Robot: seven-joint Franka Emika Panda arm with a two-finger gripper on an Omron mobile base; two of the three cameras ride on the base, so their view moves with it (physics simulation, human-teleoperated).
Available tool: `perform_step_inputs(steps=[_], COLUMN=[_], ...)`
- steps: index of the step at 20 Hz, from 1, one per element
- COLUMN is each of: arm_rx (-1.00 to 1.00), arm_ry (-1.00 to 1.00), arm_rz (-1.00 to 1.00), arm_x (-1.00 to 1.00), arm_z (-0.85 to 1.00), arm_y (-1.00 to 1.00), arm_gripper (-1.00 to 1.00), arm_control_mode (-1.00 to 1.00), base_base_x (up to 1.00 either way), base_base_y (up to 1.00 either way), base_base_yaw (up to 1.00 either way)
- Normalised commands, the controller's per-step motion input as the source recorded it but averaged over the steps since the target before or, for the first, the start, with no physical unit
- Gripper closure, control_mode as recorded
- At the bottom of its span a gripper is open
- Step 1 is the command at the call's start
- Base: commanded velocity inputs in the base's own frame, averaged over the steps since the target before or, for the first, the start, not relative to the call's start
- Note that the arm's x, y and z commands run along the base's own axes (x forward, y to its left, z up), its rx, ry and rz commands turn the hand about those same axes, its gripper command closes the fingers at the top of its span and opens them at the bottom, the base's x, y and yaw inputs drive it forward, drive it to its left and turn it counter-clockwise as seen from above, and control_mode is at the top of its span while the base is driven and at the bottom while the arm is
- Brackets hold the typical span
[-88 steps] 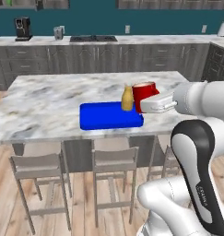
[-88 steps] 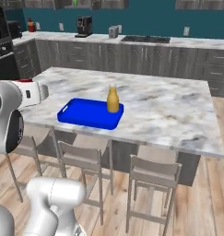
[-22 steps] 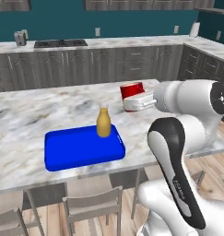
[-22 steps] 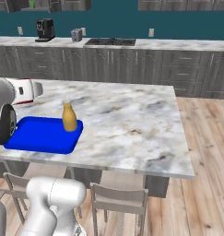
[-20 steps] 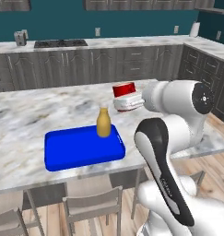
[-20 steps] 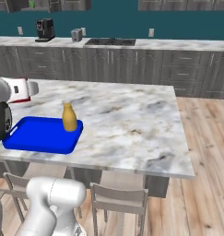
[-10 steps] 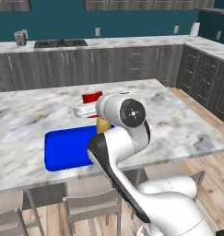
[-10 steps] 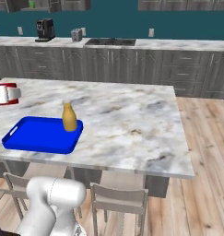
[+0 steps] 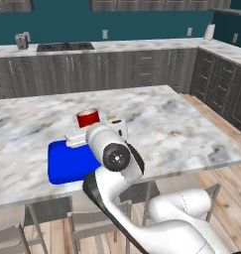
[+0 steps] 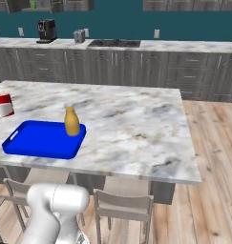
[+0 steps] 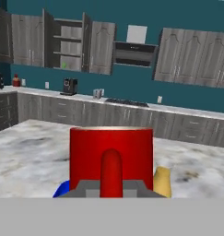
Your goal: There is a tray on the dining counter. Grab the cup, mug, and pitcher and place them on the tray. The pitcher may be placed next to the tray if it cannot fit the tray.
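My gripper (image 9: 82,135) is shut on the red mug (image 9: 87,118) and holds it upright above the far edge of the blue tray (image 9: 67,161) on the dining counter (image 9: 181,124). In the hand view the mug (image 11: 111,147) stands close in front of the gripper (image 11: 111,188), its handle toward the camera. The right base view has the mug (image 10: 3,105) at the left edge, beyond the tray (image 10: 38,139). The yellow-orange pitcher (image 10: 71,121) stands upright in the tray's far right corner and peeks out beside the mug (image 11: 162,182). The cup is on a shelf of the open wall cabinet.
Stools (image 10: 122,205) stand tucked under the counter's near edge. A long worktop (image 9: 117,47) with dark grey drawer fronts runs along the back wall, with a coffee machine (image 10: 46,29) on it. The right half of the dining counter (image 10: 141,119) is bare marble.
The arm has swung left across the counter with the red mug, from its right side to above the tray's far edge. Tray and pitcher have stayed put.
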Motion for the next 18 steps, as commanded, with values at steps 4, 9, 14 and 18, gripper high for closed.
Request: perform_step_inputs(steps=[4, 9, 14, 18], arm_rx=[0.0, 0.04, 0.04, 0.2], arm_ry=[-0.11, 0.0, 0.01, 0.07], arm_rz=[0.02, 0.0, 0.0, -0.02], arm_x=[-0.08, -0.01, 0.21, 0.51], arm_z=[-0.34, -0.01, -0.1, -0.36], arm_y=[0.1, 0.0, 0.13, 0.32], arm_gripper=[1.0, 1.0, 1.0, 1.0], arm_control_mode=[-1.0, -1.0, -1.0, -1.0], base_base_x=[0.0, 0.0, 0.0, 0.0], base_base_y=[0.0, 0.0, 0.0, 0.0], base_base_yaw=[0.0, 0.0, 0.0, 0.0])
